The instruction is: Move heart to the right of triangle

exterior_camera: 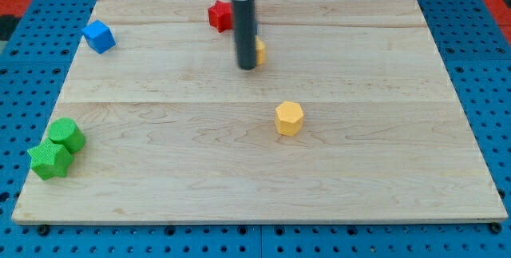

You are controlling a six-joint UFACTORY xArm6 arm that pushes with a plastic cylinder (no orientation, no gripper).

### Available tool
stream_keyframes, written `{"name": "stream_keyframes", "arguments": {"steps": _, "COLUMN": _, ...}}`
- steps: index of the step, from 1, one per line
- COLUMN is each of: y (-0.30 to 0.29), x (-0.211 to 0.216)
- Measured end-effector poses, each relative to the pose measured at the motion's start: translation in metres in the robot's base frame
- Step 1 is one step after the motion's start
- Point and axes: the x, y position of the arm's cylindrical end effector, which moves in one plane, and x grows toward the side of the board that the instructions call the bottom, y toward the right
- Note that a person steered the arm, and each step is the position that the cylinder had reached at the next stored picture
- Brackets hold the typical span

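Heart: I cannot tell for certain which block it is. The yellow block (260,50) is the one whose shape stays hidden; only a sliver shows at the rod's right side.
Yellow block place: upper middle of the worktop (383,154), touching or just behind the rod (246,34), well clear of every edge.
My tip: my tip (248,68) sits just left of and below the yellow block, close enough that contact cannot be ruled out.
Pincer: none shows; the arm ends in the rod, so open or closed cannot be told.
Red block: the red block (219,16) lies near the top edge, just left of the rod, partly covered by it; it is a star.
Blue block: the blue block (98,36), cube-like, lies near the top left corner.
Hexagon: the yellow hexagon (289,118) lies at centre, below and right of my tip, apart from it.
Green pair: a green round block (67,134) and a green star (49,160) touch each other by the left edge.
Open room: the view's right third holds only bare wood.
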Motion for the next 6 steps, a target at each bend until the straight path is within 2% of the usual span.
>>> {"name": "stream_keyframes", "arguments": {"steps": 2, "y": 0.101, "x": -0.022}}
{"name": "stream_keyframes", "arguments": {"steps": 3, "y": 0.025, "x": -0.011}}
{"name": "stream_keyframes", "arguments": {"steps": 4, "y": -0.008, "x": -0.015}}
{"name": "stream_keyframes", "arguments": {"steps": 5, "y": -0.007, "x": -0.008}}
{"name": "stream_keyframes", "arguments": {"steps": 6, "y": -0.037, "x": -0.015}}
